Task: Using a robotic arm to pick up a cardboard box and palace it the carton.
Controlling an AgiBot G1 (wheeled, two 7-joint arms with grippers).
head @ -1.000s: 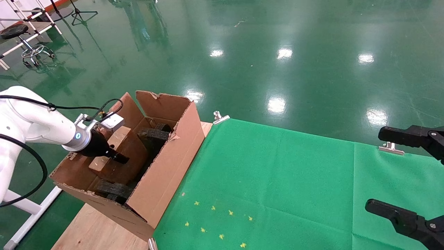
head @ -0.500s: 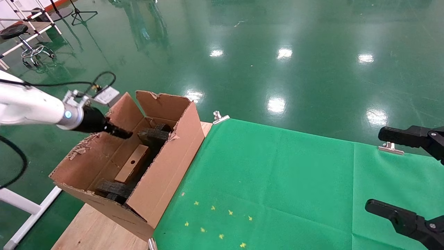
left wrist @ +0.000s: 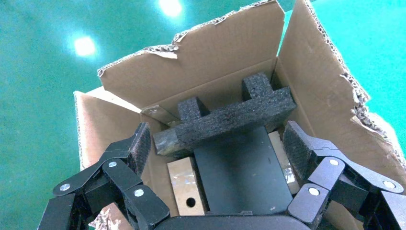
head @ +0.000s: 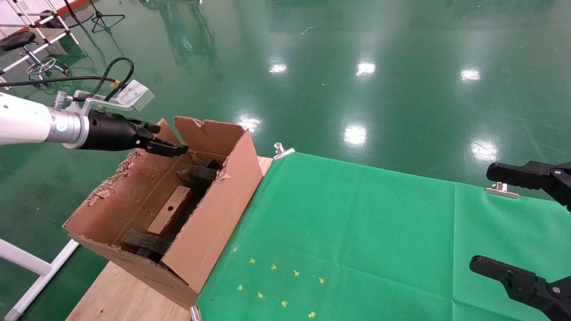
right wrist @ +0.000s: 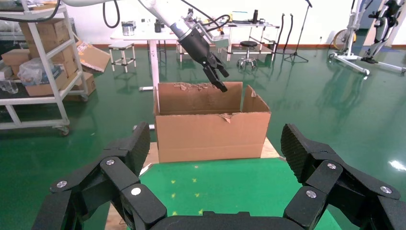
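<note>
The robotic arm (head: 31, 122) reaches in from the left, its gripper (head: 171, 150) hovering above the far left rim of the carton (head: 214, 223) with jaws apart and empty. Inside the carton, the cardboard box (head: 170, 216) leans on edge between black foam blocks (head: 197, 174). Far right, over the green cloth (head: 357, 240) on the counter (head: 120, 296), the right gripper (head: 508, 227) waits, jaws wide apart.

No legible text, labels or numbers — none anywhere (carton (head: 209, 214) faces plain).
</note>
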